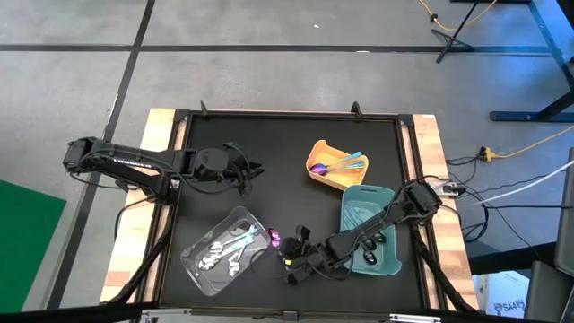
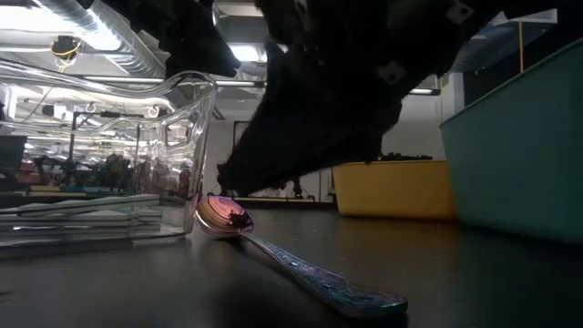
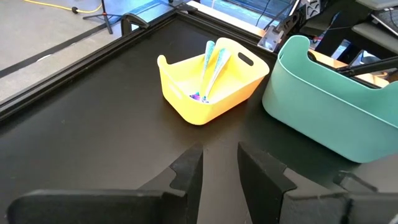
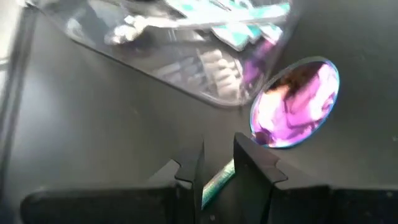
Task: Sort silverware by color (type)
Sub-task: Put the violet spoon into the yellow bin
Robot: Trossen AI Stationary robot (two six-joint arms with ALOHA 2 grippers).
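An iridescent purple spoon (image 4: 295, 102) lies flat on the black table beside the clear tray (image 1: 224, 251); in the low view its bowl (image 2: 226, 217) is nearest the tray. My right gripper (image 4: 219, 163) hangs low over the spoon's handle (image 4: 217, 179), open by a narrow gap, with one finger on either side. The low view shows the fingers above the spoon. The clear tray holds several silver and teal-handled pieces (image 1: 229, 244). My left gripper (image 3: 217, 158) waits open at the table's left (image 1: 254, 170), holding nothing.
A yellow tray (image 3: 186, 93) at the back centre holds two teal-handled utensils (image 3: 211, 62). A teal tray (image 1: 354, 211) stands at the right under my right arm, with dark pieces in it. The table has a raised black rim (image 1: 287, 113).
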